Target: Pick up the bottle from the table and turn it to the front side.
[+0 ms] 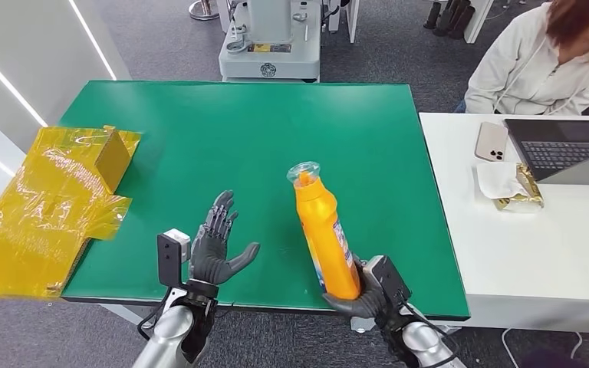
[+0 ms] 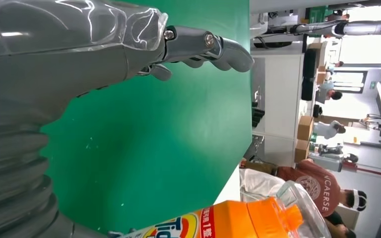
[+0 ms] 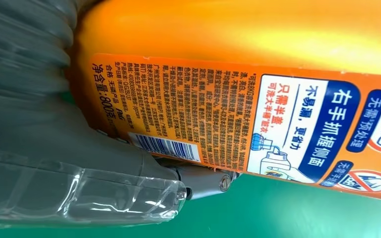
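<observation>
My right hand [image 1: 362, 297] holds the orange bottle [image 1: 324, 234] at its base, my fingers [image 3: 198, 181] closed around it. The bottle stands nearly upright above the near edge of the green tabletop [image 1: 238, 138], its cap leaning away from me. My left hand [image 1: 216, 244] is beside it, fingers spread, holding nothing.

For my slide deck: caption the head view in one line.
Right robot hand holds the orange bottle upright over the green table; left robot hand open beside it.
</observation>
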`<state>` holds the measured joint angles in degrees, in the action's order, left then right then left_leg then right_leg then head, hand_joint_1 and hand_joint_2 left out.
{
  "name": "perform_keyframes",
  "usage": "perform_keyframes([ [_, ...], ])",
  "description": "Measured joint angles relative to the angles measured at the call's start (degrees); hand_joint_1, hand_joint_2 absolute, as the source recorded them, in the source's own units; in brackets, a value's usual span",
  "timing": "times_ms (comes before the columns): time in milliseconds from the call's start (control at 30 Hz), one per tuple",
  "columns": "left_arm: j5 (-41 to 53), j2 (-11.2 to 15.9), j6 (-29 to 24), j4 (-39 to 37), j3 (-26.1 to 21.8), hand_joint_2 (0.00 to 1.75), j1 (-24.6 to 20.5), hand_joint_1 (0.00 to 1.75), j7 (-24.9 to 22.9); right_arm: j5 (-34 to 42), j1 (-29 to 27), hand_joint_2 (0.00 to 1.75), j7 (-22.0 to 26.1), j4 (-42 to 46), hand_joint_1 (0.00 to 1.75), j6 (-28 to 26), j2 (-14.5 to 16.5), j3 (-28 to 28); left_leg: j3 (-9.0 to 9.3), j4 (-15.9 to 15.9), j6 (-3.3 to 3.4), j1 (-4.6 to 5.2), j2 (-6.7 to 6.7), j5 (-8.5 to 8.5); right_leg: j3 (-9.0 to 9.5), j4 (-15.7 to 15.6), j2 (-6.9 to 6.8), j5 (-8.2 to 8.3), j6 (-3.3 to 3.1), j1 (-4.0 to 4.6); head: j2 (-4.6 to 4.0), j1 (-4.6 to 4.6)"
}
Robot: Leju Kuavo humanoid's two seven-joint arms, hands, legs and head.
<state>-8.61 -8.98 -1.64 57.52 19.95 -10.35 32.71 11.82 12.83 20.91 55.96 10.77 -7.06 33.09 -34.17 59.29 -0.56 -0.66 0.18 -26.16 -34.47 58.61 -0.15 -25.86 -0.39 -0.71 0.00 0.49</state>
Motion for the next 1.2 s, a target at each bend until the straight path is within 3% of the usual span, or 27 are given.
perform_keyframes([
  [267, -0.32, 0.05, 0.26, 0.21, 0.09, 1.75, -0.1, 0.0, 0.31, -0.14, -4.24, 1.75, -0.15, 4.56, 1.75, -1.48, 1.14, -1.86, -0.06, 0.01, 0.05, 0.01, 0.01, -0.03, -0.06, -0.01, 0.0, -0.01, 0.01, -0.01, 0.0, 0.0],
  [433, -0.98, 0.65, 4.62, 0.31, 0.68, 1.75, -3.31, 0.0, -1.84, -2.19, -4.04, 1.75, 1.59, 4.89, 1.75, -4.88, 1.76, -3.65, -0.21, 0.02, 0.09, 0.02, -0.04, 0.04, -0.13, 0.01, -0.11, 0.03, 0.0, -0.01, 0.0, -0.01],
  [600, -3.64, 1.57, 13.22, -0.51, 1.09, 1.75, -12.93, 0.0, -9.13, -2.66, 1.49, 1.75, 3.86, 4.87, 1.75, -5.51, 1.85, -6.16, -0.52, 0.06, 0.12, 0.02, -0.04, 0.36, -0.44, 0.04, -0.11, 0.33, -0.04, -0.01, 0.0, 0.01],
  [767, -5.02, 2.1, 16.23, -4.52, 1.62, 1.75, -21.72, 0.0, -12.39, -3.92, 8.88, 1.75, 3.83, 4.36, 1.75, -5.01, 2.45, -6.61, -0.55, 0.08, 0.08, 0.02, -0.01, 0.49, -0.52, 0.06, -0.05, 0.44, -0.08, -0.01, 0.0, -0.01],
  [1200, -5.38, 3.89, 18.27, -10.68, 3.48, 1.75, -29.12, 0.0, -14.3, -5.02, 15.4, 1.75, 3.81, 1.57, 1.75, -4.42, 3.26, -5.41, -0.83, 0.07, 0.08, 0.02, -0.03, 0.49, -0.77, 0.07, -0.06, 0.43, -0.08, -0.01, 0.0, -0.01],
])
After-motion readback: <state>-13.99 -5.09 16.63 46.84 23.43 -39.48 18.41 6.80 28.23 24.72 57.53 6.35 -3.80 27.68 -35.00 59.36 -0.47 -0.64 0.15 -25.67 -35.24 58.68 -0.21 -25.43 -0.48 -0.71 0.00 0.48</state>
